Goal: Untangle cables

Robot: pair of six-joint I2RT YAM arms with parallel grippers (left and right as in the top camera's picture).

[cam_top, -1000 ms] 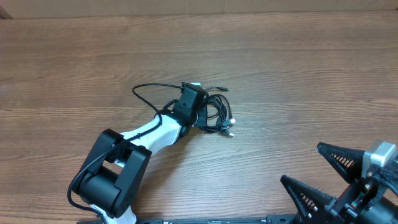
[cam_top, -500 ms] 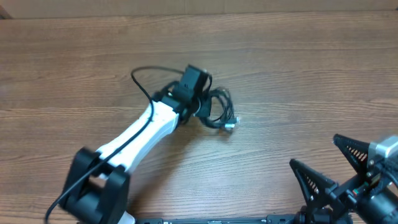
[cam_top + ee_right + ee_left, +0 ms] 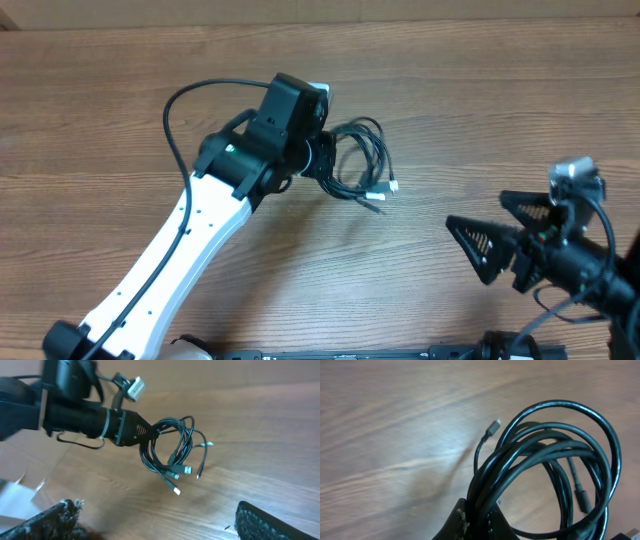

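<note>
left hand [image 3: 152,432] clamped on bundle of thin black cables [image 3: 167,447] | held off wooden tabletop [image 3: 500,100] so plugs [image 3: 186,469] hang free | right hand [image 3: 475,208] spread wide, probably for a strand

Black looped cables [image 3: 545,450], bunched, hanging

My left hand [image 3: 321,166], which a second ago held the cables [image 3: 362,160] low against the worktop [image 3: 470,100], now sits higher and nearer the overhead camera. Its arm stretches out long from the lower left, and the bundle has come up with it, so the loops hang free and the silvery plugs [image 3: 181,471] dangle beneath, spread wider to the right than before. My right hand [image 3: 502,226] has swung up and in from the bottom right corner, and its wide-spread jaws now point toward the bundle.
</note>
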